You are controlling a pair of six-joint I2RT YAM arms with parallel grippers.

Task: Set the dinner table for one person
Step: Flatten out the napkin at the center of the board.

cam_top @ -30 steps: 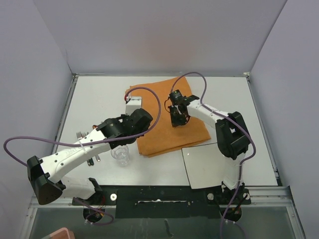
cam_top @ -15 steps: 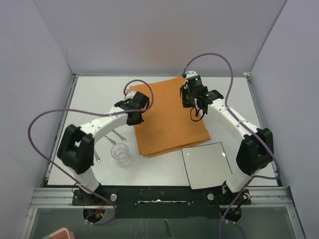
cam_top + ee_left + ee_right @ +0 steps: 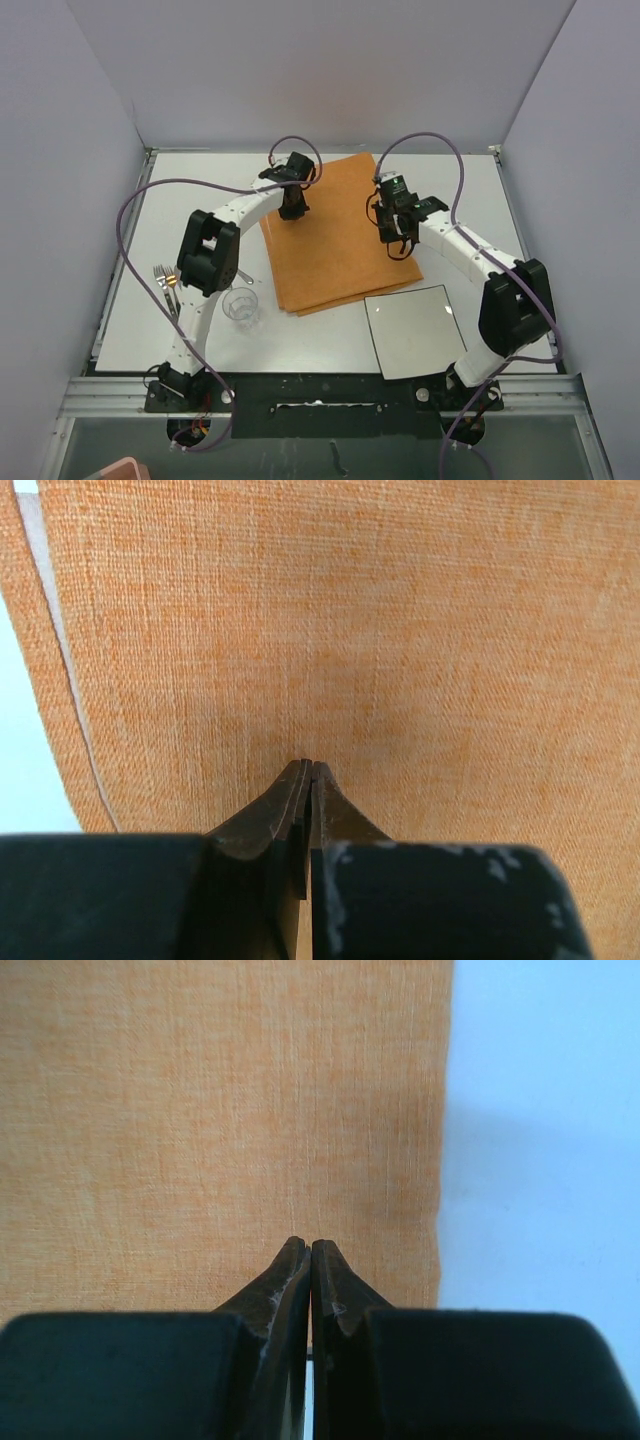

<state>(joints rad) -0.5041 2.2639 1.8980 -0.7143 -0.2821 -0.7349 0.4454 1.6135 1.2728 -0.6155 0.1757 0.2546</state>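
Observation:
The white dinner table (image 3: 200,190) carries an orange folded cloth mat (image 3: 340,240) at its middle. My left gripper (image 3: 293,207) is shut and sits over the mat's far left part; in the left wrist view its tips (image 3: 310,766) meet over the mat (image 3: 400,630), with nothing between them. My right gripper (image 3: 392,235) is shut over the mat's right part; in the right wrist view its tips (image 3: 305,1243) meet just inside the mat's right edge (image 3: 200,1110). A square white plate (image 3: 410,330) lies at the near right, touching the mat's corner.
A clear glass (image 3: 240,307) stands left of the mat's near corner. Forks (image 3: 163,276) and other cutlery lie at the left side. Grey walls enclose the table on three sides. Bare table shows in the left wrist view (image 3: 25,740) and the right wrist view (image 3: 540,1160).
My left arm has swung from the near left up to the mat's far left part. My right gripper moved from mid-mat to the far right, then back a little towards me.

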